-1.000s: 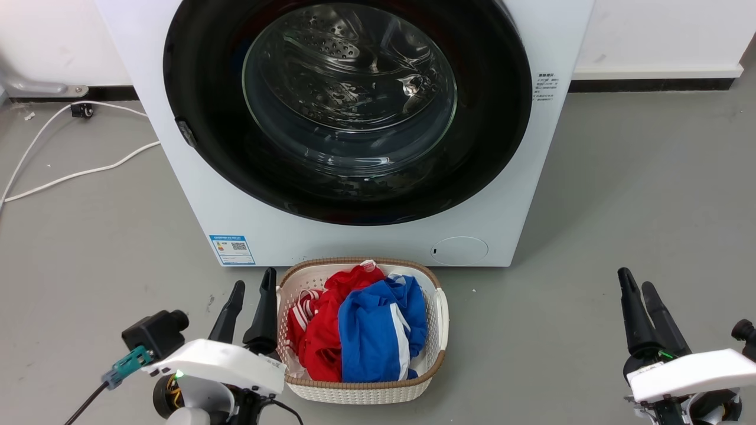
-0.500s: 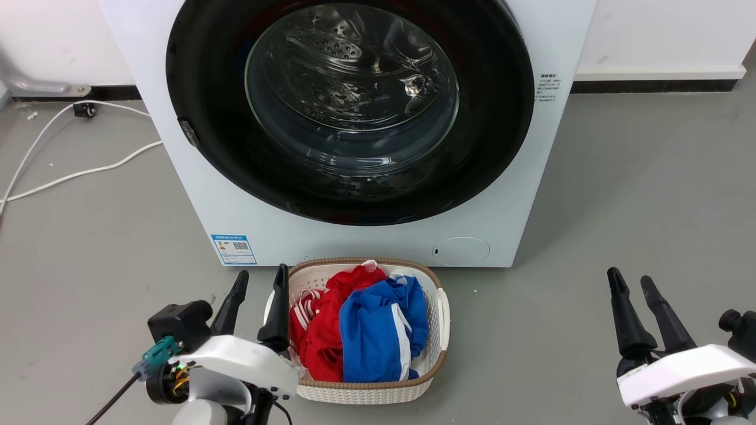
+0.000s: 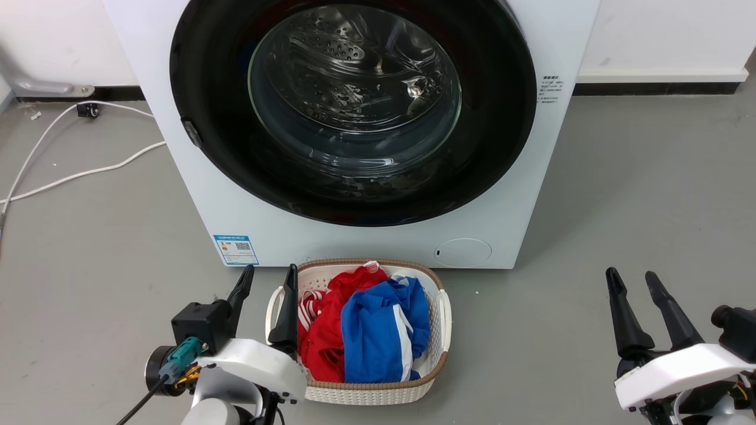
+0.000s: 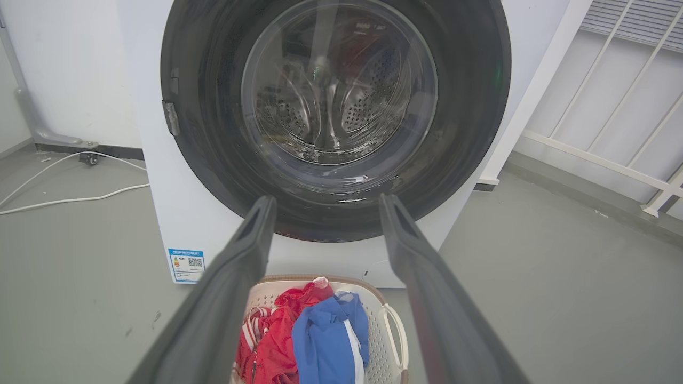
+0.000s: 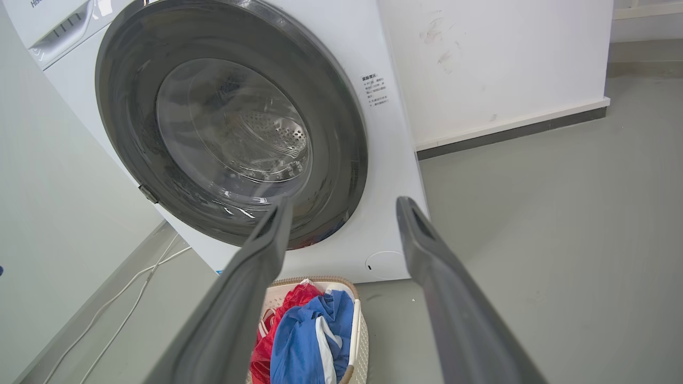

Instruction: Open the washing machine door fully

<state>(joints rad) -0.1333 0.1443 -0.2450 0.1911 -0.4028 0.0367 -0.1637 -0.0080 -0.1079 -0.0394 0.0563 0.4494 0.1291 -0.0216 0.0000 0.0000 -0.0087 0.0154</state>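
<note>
Washing machine door (image 3: 354,112): it is sitting closed against the white front of the machine (image 3: 177,195), straight ahead of you and beyond both arms, spanning nearly the whole width of the cabinet.
Left fingers (image 3: 288,307): these are standing spread apart and gripping nothing; they are hovering low at your left, and in the head view the inner one is lining up with the left rim of the basket.
Right fingers (image 3: 621,313): these are spreading in a V and holding nothing, hanging over bare floor (image 3: 620,195) well apart from both basket and machine.
Basket (image 3: 366,392): it is resting on the grey floor just in front of the machine, carrying red clothes (image 3: 322,348) and blue clothes (image 3: 378,336) piled together.
Lower panel: a small round white flap (image 3: 463,251) is showing under the door at your right, and a blue-edged sticker (image 3: 235,249) at your left.
Door detail: a small grey catch (image 3: 190,131) is showing on its left rim, and the steel drum (image 3: 354,65) is glinting through the glass.
Far left: white cables (image 3: 88,171) are trailing across the floor toward the wall (image 3: 649,35).
</note>
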